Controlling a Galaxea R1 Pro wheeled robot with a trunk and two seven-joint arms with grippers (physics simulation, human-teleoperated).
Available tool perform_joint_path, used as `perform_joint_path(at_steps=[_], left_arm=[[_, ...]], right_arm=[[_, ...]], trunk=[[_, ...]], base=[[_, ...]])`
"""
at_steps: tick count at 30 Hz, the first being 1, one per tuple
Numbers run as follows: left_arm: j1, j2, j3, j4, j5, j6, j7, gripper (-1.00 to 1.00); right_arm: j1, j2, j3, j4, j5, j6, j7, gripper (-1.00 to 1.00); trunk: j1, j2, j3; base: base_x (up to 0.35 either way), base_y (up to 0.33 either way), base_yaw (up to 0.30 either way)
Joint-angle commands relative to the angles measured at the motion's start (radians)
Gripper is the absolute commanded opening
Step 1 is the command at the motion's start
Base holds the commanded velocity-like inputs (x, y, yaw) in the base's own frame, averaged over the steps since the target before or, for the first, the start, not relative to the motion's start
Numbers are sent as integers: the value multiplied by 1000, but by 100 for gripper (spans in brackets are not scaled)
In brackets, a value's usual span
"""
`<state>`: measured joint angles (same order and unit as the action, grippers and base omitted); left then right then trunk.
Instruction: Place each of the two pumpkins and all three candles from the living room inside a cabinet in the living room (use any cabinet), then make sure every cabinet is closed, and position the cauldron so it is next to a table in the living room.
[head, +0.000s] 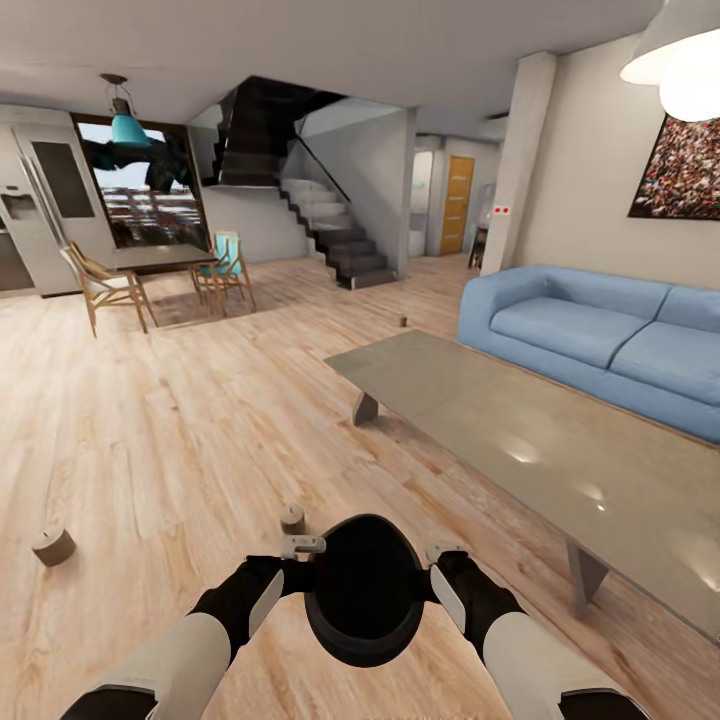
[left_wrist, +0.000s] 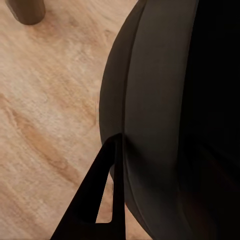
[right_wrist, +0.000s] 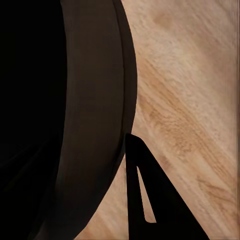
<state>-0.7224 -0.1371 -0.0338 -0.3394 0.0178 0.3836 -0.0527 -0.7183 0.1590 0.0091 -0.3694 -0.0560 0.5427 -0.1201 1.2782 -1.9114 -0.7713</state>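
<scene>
**Robot holding black cauldron between both arms in living rm**

The robot is standing on a pale wood floor (head: 180, 420), looking fwd and down over both arms. The cauldron (head: 365, 590) is sitting low in the centre of the head view, round, black, seen from above w/ its dark inside showing. The left gripper (head: 296, 560) is pressing against the pot's left side and the right gripper (head: 440, 560) against its right side, so the pot is being squeezed between the two arms. In the left wrist view, one dark finger (left_wrist: 95, 200) is touching the cauldron's outer wall; the right wrist view is showing the same w/ its finger (right_wrist: 150, 200). Whether each gripper's own fingers are spread or pressed together cannot be told.

Two candles are standing on the floor: one (head: 292, 517) just beyond the left gripper, another (head: 53, 545) well to the left. A third small brown object (head: 403, 322) is lying far off, too small to identify.

A long grey coffee table (head: 520, 430) is stretching along the right, near the cauldron. A blue sofa (head: 600, 335) is sitting behind it. A staircase (head: 330, 220) and a dining table w/ chairs (head: 160, 270) are showing in the bkgd.
</scene>
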Motion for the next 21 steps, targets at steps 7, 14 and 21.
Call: perform_joint_path(at_steps=[7,14,21], left_arm=[[0,2,-3,-1,30,8,-15,-100],[0,2,-3,-1,30,8,-15,-100],[0,2,-2,-1,30,8,-15,-100]], right_arm=[[-1,-1,2,-22,-36,1,37,-100],[-1,0,2,-22,-36,1,37,-100],[-1,-1,2,-22,-36,1,37,-100]], trunk=[[0,-1,-9],[0,-1,-16],[0,-1,-24]], base=[[0,0,-217],[0,0,-217],[0,0,-216]])
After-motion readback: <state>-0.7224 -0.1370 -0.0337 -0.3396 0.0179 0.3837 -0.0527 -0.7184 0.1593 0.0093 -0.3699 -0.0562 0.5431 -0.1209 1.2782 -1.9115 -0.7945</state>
